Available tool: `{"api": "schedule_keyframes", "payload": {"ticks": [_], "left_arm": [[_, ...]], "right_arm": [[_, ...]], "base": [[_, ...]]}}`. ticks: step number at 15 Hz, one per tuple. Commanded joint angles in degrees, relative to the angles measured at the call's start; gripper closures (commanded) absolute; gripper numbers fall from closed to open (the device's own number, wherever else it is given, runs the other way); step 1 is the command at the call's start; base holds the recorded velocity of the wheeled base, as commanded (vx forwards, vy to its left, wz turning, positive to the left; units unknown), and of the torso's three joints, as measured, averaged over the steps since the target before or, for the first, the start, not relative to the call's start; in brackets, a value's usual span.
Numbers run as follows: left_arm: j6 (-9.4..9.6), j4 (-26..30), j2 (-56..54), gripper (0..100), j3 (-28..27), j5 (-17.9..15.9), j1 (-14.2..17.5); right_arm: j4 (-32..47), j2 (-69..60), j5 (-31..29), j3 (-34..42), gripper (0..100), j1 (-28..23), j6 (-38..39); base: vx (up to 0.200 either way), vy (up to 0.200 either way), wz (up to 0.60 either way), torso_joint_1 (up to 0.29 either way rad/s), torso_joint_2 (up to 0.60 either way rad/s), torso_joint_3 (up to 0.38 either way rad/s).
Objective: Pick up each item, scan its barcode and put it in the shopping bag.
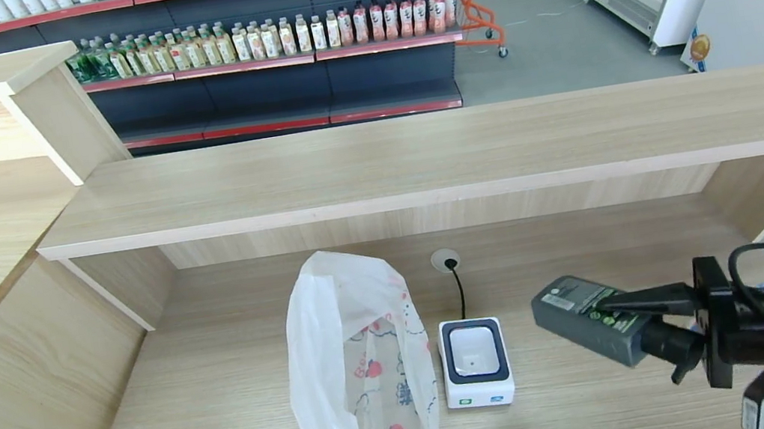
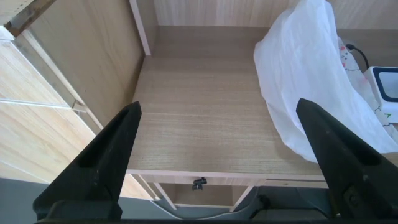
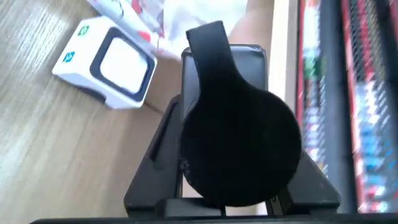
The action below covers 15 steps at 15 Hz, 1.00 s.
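My right gripper point(image 1: 652, 322) is shut on a dark grey box-shaped item point(image 1: 583, 317) with a label on its upper face, held above the counter just right of the barcode scanner point(image 1: 476, 361). The right wrist view has the same dark item point(image 3: 245, 62) between the fingers point(image 3: 208, 46), with the white scanner point(image 3: 112, 62) beyond it. The white shopping bag point(image 1: 360, 373) with red and blue print stands open left of the scanner. My left gripper point(image 2: 217, 162) hangs open with nothing in it over the counter's near left edge, the bag point(image 2: 311, 81) off to one side.
A black cable point(image 1: 458, 286) runs from the scanner to a grommet in the wooden counter point(image 1: 226, 389). A raised shelf point(image 1: 433, 154) spans the back and a side panel point(image 1: 34, 372) closes the left. Store shelves with bottles and freezers stand behind.
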Motion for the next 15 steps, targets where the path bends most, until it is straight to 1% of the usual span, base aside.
{"api": "schedule_keyframes", "payload": {"ticks": [1, 2, 4, 5, 6, 10, 15], "left_arm": [[0.00, 0.00, 0.06, 0, 0.00, 0.00, 0.02], [0.00, 0.00, 0.06, 0, 0.00, 0.00, 0.02], [0.00, 0.00, 0.06, 0, 0.00, 0.09, 0.02], [0.00, 0.00, 0.06, 0, 0.00, 0.09, 0.02], [0.00, 0.00, -0.02, 0, 0.00, 0.00, 0.02], [0.00, 0.00, -0.02, 0, 0.00, 0.09, 0.02], [0.00, 0.00, -0.02, 0, 0.00, 0.09, 0.02]], "right_arm": [[6.88, 0.55, 3.40, -0.17, 100, 13.11, -19.03], [8.63, 0.29, 3.66, -0.26, 100, 13.19, -25.27], [11.80, -1.21, 3.84, 0.71, 100, 13.81, -32.74], [11.89, -1.29, 3.84, 0.53, 100, 16.45, -34.58], [11.53, -1.21, 3.93, 0.00, 100, 18.03, -35.64], [11.53, 0.64, 7.18, -3.07, 100, 18.20, -40.74], [11.45, 0.99, 8.06, -4.21, 100, 18.29, -42.67]], "base": [[0.000, 0.000, 0.00, 0.000, 0.00, 0.000], [0.000, 0.000, 0.00, 0.000, 0.00, 0.000], [0.000, 0.000, 0.00, 0.000, 0.00, 0.000], [0.000, 0.000, 0.00, 0.000, 0.00, 0.000], [0.000, 0.000, 0.00, 0.000, 0.00, 0.000], [0.000, 0.000, 0.00, 0.000, 0.00, 0.000], [0.000, 0.000, 0.00, 0.000, 0.00, 0.000]]}}
